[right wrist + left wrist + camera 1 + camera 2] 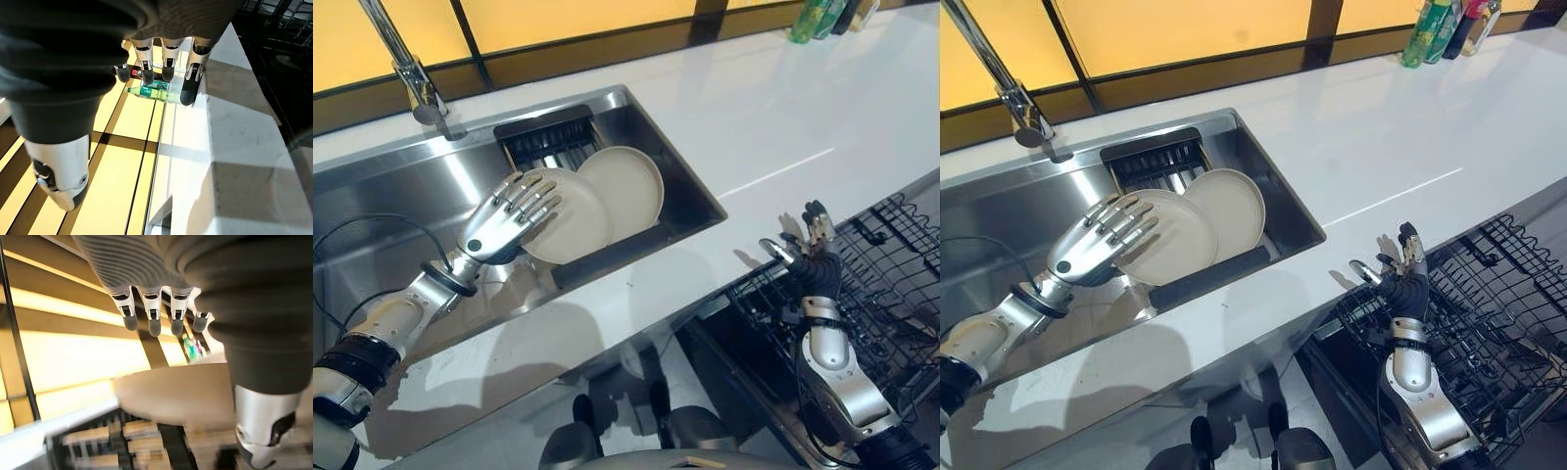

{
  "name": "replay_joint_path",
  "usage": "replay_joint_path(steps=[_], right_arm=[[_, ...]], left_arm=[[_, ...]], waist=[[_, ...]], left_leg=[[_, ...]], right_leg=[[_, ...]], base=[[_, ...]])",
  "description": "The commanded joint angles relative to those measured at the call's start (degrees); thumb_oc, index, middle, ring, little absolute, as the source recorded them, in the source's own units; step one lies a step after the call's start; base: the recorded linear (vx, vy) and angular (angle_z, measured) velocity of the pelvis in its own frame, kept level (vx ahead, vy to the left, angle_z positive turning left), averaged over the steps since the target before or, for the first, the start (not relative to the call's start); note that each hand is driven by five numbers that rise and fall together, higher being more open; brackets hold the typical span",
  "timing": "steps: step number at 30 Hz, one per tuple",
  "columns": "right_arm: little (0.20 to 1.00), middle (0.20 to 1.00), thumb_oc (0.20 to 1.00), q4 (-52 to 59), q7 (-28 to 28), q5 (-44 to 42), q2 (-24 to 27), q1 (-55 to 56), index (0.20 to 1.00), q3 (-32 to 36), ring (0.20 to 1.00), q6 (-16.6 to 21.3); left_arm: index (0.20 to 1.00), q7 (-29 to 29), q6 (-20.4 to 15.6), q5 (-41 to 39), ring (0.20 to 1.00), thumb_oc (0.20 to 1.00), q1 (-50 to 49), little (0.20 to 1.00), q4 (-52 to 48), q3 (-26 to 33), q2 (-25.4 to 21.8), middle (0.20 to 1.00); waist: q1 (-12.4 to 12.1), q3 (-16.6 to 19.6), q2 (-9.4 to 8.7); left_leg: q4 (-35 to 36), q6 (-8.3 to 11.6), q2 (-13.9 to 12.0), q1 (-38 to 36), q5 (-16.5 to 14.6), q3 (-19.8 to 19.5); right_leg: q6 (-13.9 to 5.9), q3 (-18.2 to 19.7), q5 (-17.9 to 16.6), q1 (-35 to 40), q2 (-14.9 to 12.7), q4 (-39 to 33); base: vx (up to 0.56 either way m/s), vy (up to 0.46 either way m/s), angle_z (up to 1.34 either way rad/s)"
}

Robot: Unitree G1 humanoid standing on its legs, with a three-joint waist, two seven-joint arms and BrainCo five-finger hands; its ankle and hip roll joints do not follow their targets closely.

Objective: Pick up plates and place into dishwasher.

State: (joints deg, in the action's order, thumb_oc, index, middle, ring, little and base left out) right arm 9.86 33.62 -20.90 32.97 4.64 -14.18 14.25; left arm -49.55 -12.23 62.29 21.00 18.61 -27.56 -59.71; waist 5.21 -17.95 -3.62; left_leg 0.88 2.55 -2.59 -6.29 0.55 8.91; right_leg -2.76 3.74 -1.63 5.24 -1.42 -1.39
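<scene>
Your left hand (499, 227), fingers spread straight, hovers over the nearer round cream plate (570, 217) at centre-left; your right hand (808, 257) hovers open lower right.

1. A white counter (783, 117) was set with a steel sink (372, 196).
2. Two plates (622, 186) were leaned in the sink against a dark rack (548, 137).
3. Bottles (1445, 29) were stood at the counter's far corner.

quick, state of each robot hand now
Left robot hand: open, fingers spread over the front plate in the sink.
Right robot hand: open, empty, above the dishwasher rack.
</scene>
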Motion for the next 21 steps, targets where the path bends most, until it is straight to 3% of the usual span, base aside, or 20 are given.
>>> replay_joint_path(steps=[1, 2, 21], right_arm=[[1.0, 1.0, 1.0, 0.09, -1.14, 0.48, -0.77, 1.41, 1.0, -2.56, 1.0, -1.16], [1.0, 1.0, 1.0, 0.19, -1.45, 0.39, -0.72, 1.57, 1.0, -2.28, 1.0, -1.42], [1.0, 1.0, 1.0, 1.76, -5.58, 0.12, 0.18, 5.33, 1.0, 1.93, 1.0, -1.67]], left_arm=[[0.275, 1.08, -1.12, 1.11, 0.275, 0.275, -0.04, 0.275, -1.36, 2.49, -0.05, 0.275], [0.2, 1.94, -1.38, 1.33, 0.2, 0.2, -0.34, 0.2, -1.38, 2.53, 0.07, 0.2], [0.2, 1.92, -1.17, 1.76, 0.2, 0.2, -5.77, 0.2, -1.22, 4.98, 1.05, 0.2]], waist=[[-1.32, 5.72, 0.47], [-1.21, 5.86, 0.56], [0.17, 5.47, 1.61]], left_leg=[[-5.2, -0.22, 0.91, 5.14, -0.66, -4.67], [-5.01, -0.18, 0.89, 4.77, -0.66, -4.66], [-4.73, -0.19, 1.58, 2.45, -0.28, -4.55]], right_leg=[[-9.39, -0.02, -3.75, -5.99, -3.54, 1.14], [-9.43, -0.01, -3.71, -5.76, -3.58, 1.07], [-9.28, 0.39, -3.54, -4.79, -4.26, 2.19]], base=[[0.05, 0.011, 0.0], [0.03, 0.004, -0.01], [0.01, 0.017, -0.02]])
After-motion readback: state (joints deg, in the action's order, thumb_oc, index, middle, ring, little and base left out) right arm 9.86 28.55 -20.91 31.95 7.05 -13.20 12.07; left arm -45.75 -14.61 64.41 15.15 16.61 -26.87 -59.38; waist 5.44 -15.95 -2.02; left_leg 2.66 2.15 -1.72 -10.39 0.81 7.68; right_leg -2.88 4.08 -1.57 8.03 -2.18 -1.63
